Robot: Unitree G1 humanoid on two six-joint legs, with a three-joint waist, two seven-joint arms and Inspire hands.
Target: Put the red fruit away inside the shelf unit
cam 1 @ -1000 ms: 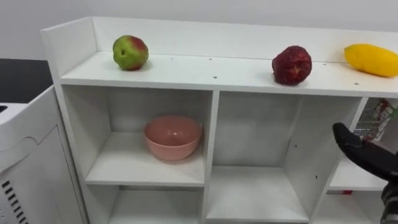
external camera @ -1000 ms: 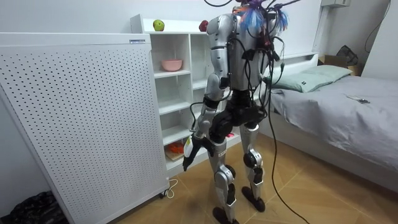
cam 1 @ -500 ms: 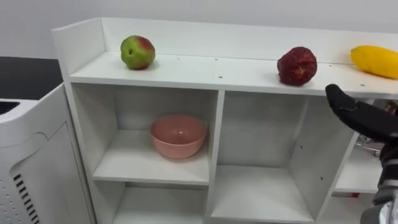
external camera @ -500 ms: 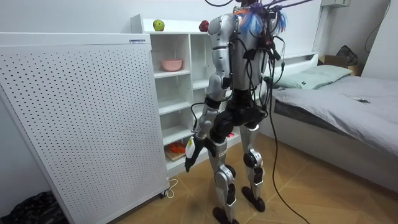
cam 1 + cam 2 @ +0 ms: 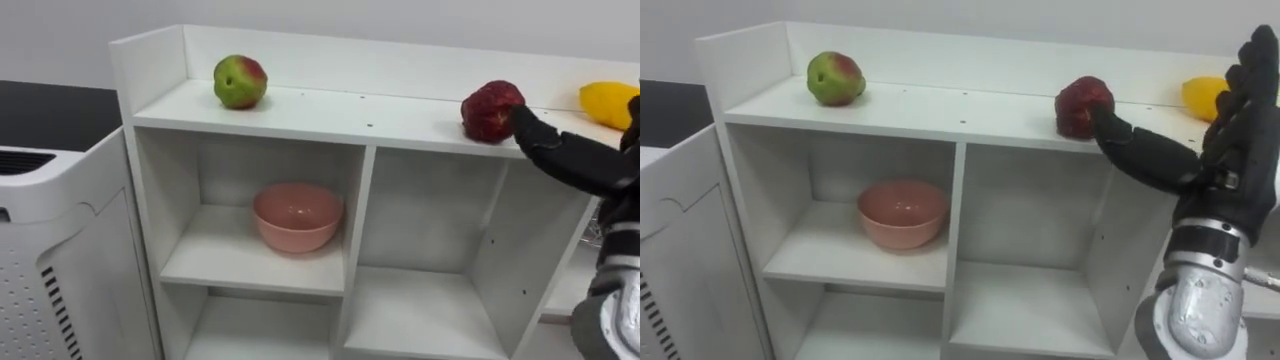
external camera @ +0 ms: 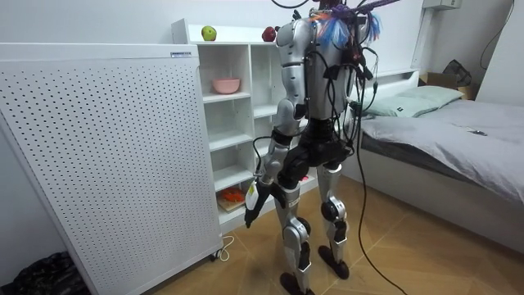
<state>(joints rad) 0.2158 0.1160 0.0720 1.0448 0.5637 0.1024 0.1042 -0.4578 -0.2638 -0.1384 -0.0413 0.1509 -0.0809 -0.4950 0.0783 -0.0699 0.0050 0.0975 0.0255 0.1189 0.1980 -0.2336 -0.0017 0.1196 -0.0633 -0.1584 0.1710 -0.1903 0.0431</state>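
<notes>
**Figure. Right hand reaching for the red fruit on the closet's top board.**

The robot stands upright in front of the white closet (image 5: 330,108), facing its open compartments. 3 fruits rest on the closet's top board:
- an apple (image 5: 240,82) near the left end;
- a dark, knobbly red fruit (image 5: 488,110) above the middle compartment;
- a yellow fruit (image 5: 605,103) at the right end.

A pink bowl (image 5: 297,217) sits in the upper left compartment and holds nothing. A white air purifier (image 5: 60,230) stands just beside the closet's left wall.

The right hand (image 5: 1225,150) is raised to the height of the top board, just right of the red fruit and in front of the closet. Its fingers (image 5: 1252,70) are spread and point upward. The thumb stretches left, with its tip at the fruit's right flank, touching it or nearly so. Nothing is clasped.

The left hand (image 6: 255,201) hangs low beside the thigh, well below the top board, with fingers loosely straight and carrying nothing.

Key relation:
- The red fruit lies to the left of the right hand's fingers, at the thumb's end, and the right hand is clearly the nearer of the 2.
- The red fruit is almost round and shows no marked long axis. Which way its stem end points cannot be told.
- The yellow fruit is elongated, with its long axis running along the top board from left to right.

Judged from this, the grasp is not yet made. The fingers would need to come down over the red fruit to oppose the thumb.
</notes>
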